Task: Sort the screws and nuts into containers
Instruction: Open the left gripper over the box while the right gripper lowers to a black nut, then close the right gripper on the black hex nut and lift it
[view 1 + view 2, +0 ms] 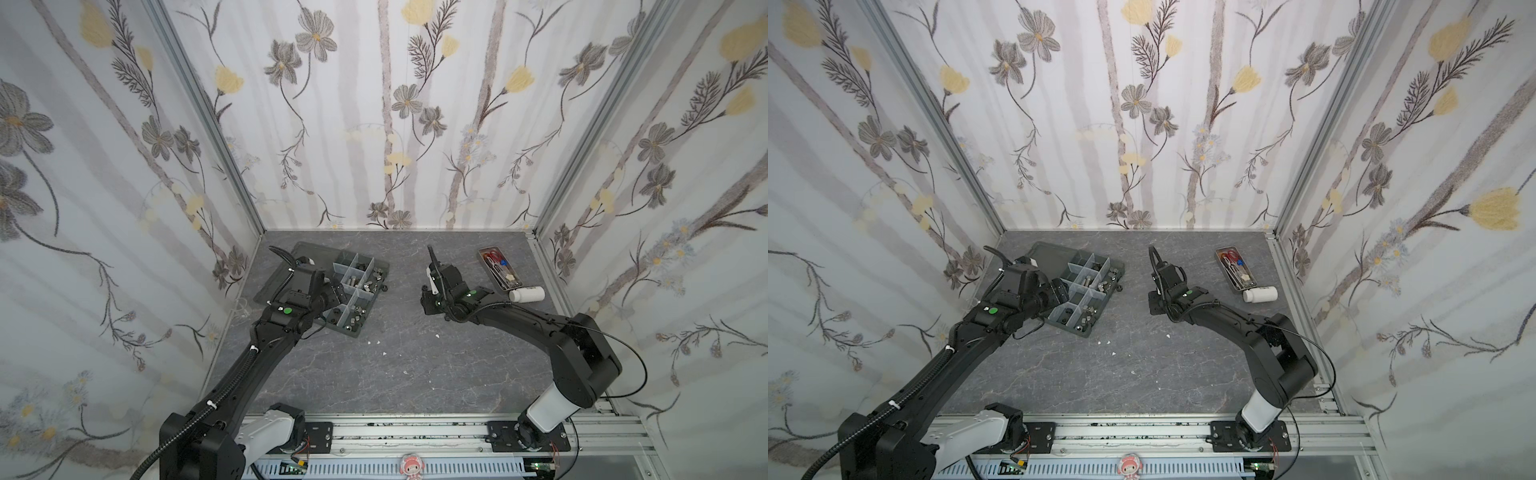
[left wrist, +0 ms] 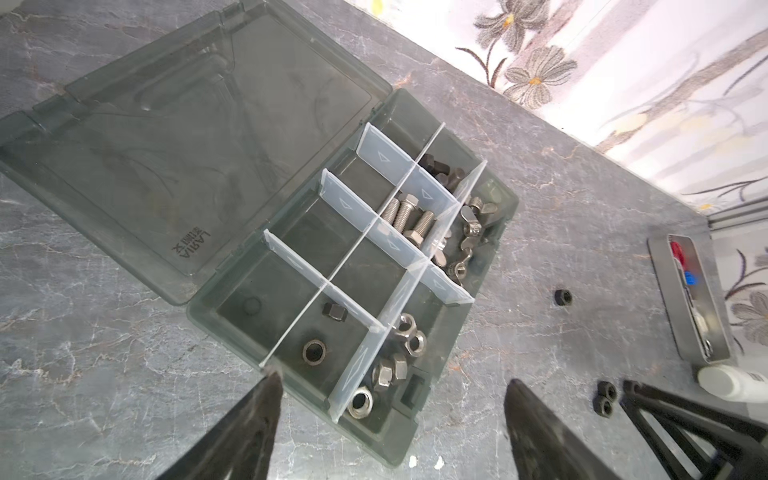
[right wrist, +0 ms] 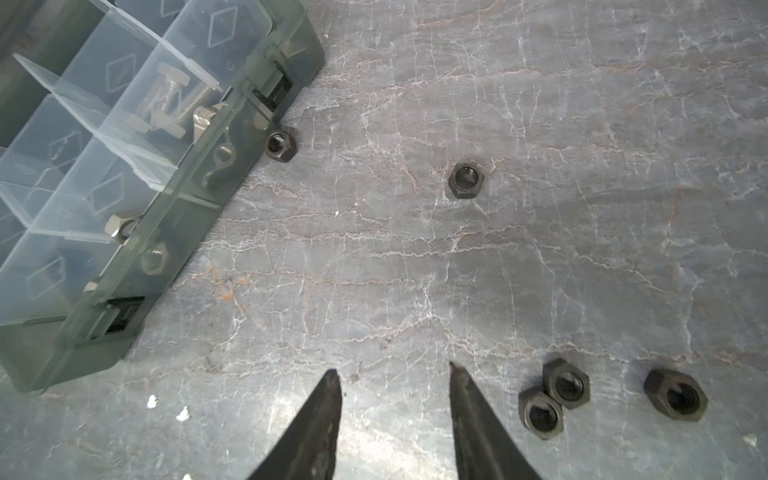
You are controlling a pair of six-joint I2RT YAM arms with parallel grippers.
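Black nuts lie loose on the table, and the right gripper is by far the nearer tool. Its jaws stand partly apart with nothing between them, low over bare stone. Two of the nuts touch each other, flat with holes up, just beside the tips on the side away from the box. A third nut sits just beyond them. A fourth nut lies ahead in the open, and a fifth nut rests against the box wall.

By my reckoning, the next pick needs a sideways shift, and the touching two may come up together.

The left gripper hangs wide apart and empty over the box. Its wrist view shows the compartments: a sorted black nut, silver nuts next door, and silver bolts farther off. In both top views the nuts by the right tips cannot be made out.
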